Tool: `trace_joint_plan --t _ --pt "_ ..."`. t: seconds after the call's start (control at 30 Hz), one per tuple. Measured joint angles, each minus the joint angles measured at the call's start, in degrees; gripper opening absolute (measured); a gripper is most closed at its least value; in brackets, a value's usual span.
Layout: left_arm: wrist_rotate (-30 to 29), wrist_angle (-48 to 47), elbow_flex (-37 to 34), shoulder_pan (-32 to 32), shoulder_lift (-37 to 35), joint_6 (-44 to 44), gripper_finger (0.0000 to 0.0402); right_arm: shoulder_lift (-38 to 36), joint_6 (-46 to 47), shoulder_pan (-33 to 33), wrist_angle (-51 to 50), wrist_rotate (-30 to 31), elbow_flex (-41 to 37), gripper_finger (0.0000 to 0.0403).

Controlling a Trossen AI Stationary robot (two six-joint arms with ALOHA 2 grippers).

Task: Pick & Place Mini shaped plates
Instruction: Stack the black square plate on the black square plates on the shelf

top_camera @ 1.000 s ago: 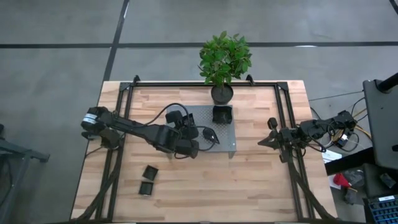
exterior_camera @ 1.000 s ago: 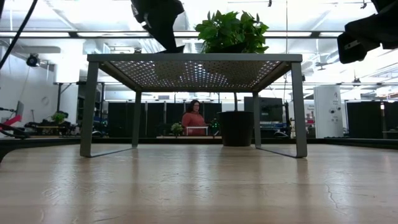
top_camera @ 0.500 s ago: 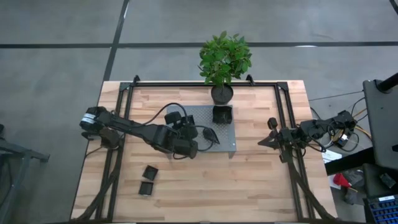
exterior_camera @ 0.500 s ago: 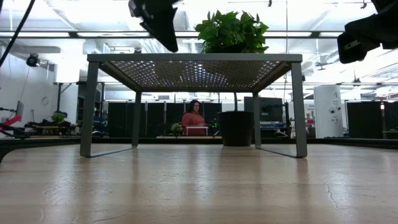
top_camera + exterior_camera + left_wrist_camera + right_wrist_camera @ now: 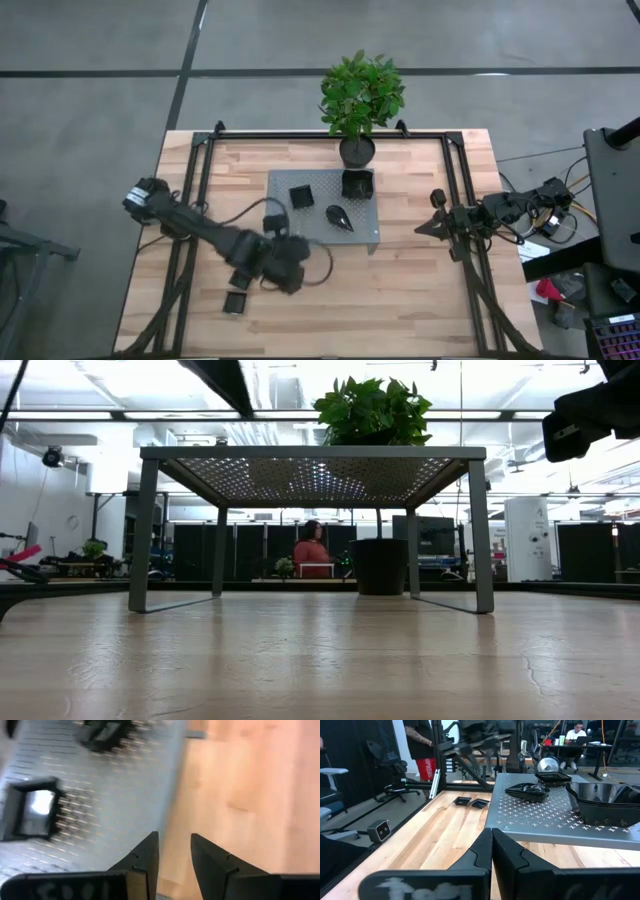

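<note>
The mini shaped plates, tiny black dishes, lie in two groups in the high view. On the grey perforated metal platform [image 5: 368, 236] at the frame's centre sit a small square dish [image 5: 300, 196], a teardrop dish [image 5: 339, 216] and a stack of rounded-square dishes [image 5: 357, 184] at its upper right corner, just below the black plant pot [image 5: 357, 150] holding the green leafy plant [image 5: 361, 92]. Down at lower left, on the pale wooden table [image 5: 410, 300], one square dish [image 5: 236, 303] shows clearly; another beside it seems partly hidden under the arm.

The left gripper [image 5: 290, 272] hangs over bare table, between the platform and those loose dishes. Its wrist view shows the two dark fingers [image 5: 145, 854] a little apart with nothing between them. The right gripper [image 5: 434, 226] waits at the table's right edge, fingers pressed together and empty.

This looks like the reach for the next plate. The next move calls for the left gripper to line up over a loose dish at lower left, descend and pinch its thin rim.
</note>
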Motion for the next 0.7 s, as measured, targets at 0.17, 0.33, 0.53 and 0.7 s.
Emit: trace_joint_plan --t 0.17,0.33,0.53,0.7 --pt "1.1 0.0 0.0 -6.7 0.0 -6.6 0.0107 0.0 0.0 0.0 0.0 0.0 0.0 0.0008" --pt "2.1 -0.1 -0.3 -13.8 0.1 -11.4 0.0101 0.0 0.0 0.0 0.0 0.0 0.0 0.0008" --pt "6.5 0.9 -3.9 -21.3 0.1 -18.7 0.0101 0.0 0.0 0.0 0.0 0.0 0.0 0.0008" --pt "10.8 4.1 -9.4 -26.5 0.2 -28.4 0.0099 0.0 0.0 0.0 0.0 0.0 0.0 0.0008"
